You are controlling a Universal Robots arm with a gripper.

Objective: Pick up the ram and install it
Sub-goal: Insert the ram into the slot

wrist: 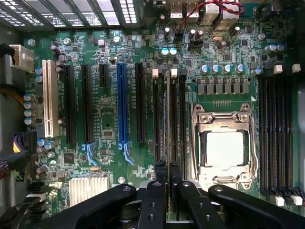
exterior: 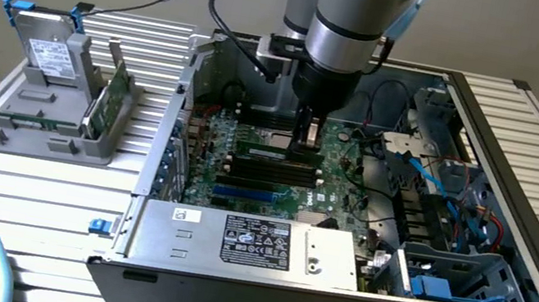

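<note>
The ram is a slim green stick standing on edge over the black memory slots of the motherboard, inside the open computer case. My gripper reaches straight down from above and is shut on the stick between its ends. In the wrist view the ram is a thin edge running away from my gripper, lined up between the long black slots. The two fingers press close on either side of it. Whether the stick is seated in a slot I cannot tell.
The CPU socket lies beside the slots, and expansion slots lie on the other side. A power supply fills the case's near side, with cables and drive bays at the exterior view's right. A grey holder stands outside, at the left.
</note>
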